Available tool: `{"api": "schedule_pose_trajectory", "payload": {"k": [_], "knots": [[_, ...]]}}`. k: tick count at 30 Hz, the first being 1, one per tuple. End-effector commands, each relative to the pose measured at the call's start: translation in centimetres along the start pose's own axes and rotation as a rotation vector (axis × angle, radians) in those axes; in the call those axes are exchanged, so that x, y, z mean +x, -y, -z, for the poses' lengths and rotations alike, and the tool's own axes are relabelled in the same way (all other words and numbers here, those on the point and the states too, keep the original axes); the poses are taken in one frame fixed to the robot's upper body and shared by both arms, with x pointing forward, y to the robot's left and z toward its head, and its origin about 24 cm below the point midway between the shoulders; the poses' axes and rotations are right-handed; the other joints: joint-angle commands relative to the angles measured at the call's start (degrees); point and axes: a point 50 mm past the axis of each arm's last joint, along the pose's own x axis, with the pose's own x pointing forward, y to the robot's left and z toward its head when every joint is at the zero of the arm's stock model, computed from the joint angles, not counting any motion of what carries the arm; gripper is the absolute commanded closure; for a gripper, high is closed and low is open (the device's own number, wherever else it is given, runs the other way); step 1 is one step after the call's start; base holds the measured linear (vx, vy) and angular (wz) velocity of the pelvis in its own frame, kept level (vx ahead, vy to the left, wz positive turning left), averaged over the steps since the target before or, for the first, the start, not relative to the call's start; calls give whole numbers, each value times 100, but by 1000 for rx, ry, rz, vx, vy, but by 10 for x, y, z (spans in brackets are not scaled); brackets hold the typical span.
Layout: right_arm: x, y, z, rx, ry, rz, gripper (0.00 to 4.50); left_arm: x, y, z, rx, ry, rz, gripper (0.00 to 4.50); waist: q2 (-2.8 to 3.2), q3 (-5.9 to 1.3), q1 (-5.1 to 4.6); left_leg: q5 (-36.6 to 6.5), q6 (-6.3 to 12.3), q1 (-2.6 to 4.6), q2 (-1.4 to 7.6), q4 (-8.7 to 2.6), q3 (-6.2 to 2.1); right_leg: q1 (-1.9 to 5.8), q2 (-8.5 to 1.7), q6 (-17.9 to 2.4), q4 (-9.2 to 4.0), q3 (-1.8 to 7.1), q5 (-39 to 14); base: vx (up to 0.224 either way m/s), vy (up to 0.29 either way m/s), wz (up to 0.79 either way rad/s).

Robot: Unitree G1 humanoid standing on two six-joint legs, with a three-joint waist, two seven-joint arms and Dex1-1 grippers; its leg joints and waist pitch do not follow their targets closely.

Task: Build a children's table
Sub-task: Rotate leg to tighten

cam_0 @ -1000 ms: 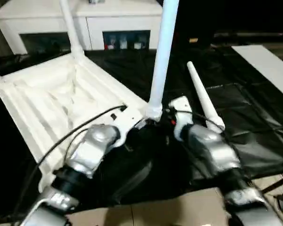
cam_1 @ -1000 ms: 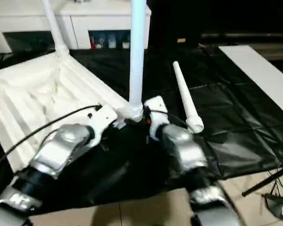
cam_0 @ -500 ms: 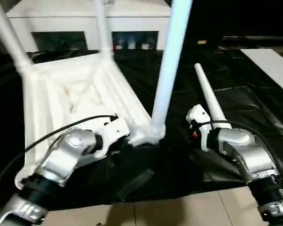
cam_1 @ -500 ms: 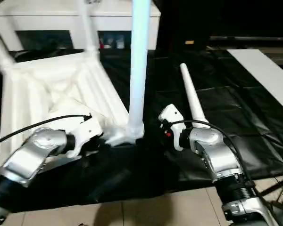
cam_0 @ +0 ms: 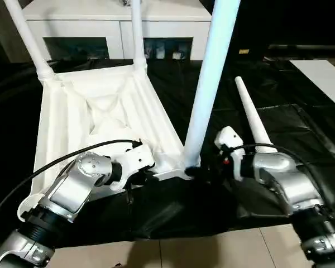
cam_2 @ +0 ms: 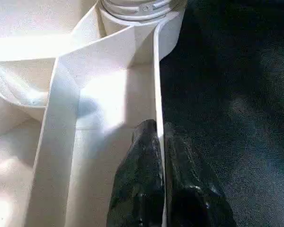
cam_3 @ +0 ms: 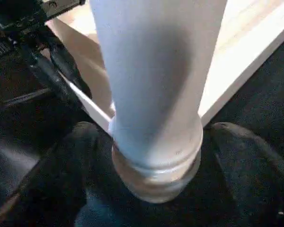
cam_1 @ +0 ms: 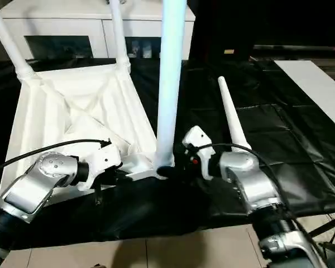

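White plastic table (cam_0: 100, 111) lies upside down; left gripper (cam_2: 160, 142) pinches its rim, right gripper (cam_3: 151, 156) straddles the leg (cam_0: 209, 84), wide — next, clamp and twist.

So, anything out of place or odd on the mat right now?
One long tapered white plastic leg lies loose on the black mat, unattached, beside the upside-down white plastic tabletop. The tabletop sits skewed, its near corner on the mat, where the left tool pinches the rim. Nothing looks damaged or spilled.
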Motion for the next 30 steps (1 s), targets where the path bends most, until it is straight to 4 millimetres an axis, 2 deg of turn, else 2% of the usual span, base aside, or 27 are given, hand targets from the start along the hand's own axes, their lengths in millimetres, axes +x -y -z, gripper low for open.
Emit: {"api": "schedule_pose_trajectory", "payload": {"k": [1, 11, 17, 20, 22, 26, 29, 30], "knots": [[2, 4, -5, -11, 10, 10, 83, 6, 9, 1, 19, -14, 58, 450, 15, -329, -27, -483, 378, 58, 95, -327, 27, 313, -210, -1567, -335, 237, 438, 0, 0, 0], [8, 4, -2, -4, 2, -19, 166, 6, 10, 2, 19, -17, 59, 450, 4, -335, -19, -437, 425, 54, 92, -316, 28, 326, -214, -1569, -325, 236, 459, 0, 0, 0], [9, 4, -1, -1, -1, -22, 175, 5, 10, 3, 17, -23, 61, 450, 1, -344, -24, -390, 445, 48, 87, -306, 28, 332, -214, -1601, -311, 234, 535, 0, 0, 0], [11, 6, 1, 14, -2, 10, 176, 5, 10, 3, 8, -23, 57, 450, 6, -332, -29, -487, 417, 52, 93, -316, 27, 327, -216, -1588, -325, 234, 393, 0, 0, 0], [18, 14, 7, 79, -6, 155, 176, 10, 3, 3, -29, -21, -31, 450, 8, -318, -61, -566, 331, 50, 92, -330, 28, 314, -216, -1570, -336, 233, 219, 0, 0, 0], [31, 16, 14, 176, 1, 309, 177, 19, -8, -1, -109, -5, -177, 450, 7, -284, -153, -1081, 44, 63, 91, -376, 15, 295, -225, -1380, -428, 238, -643, 0, 0, 0], [40, 16, 19, 237, -2, 411, 177, 25, -12, -5, -158, 2, -238, 450, -3, -276, -188, -1234, -21, 42, 83, -400, -2, 287, -227, -1236, -465, 238, -1007, 0, 0, 0], [49, 16, 22, 304, -7, 510, 177, 32, -15, -9, -196, 0, -309, 450, 4, -271, -193, -1314, -57, 51, 76, -400, -3, 270, -228, -1159, -492, 238, -1214, 0, 0, 0]]}}
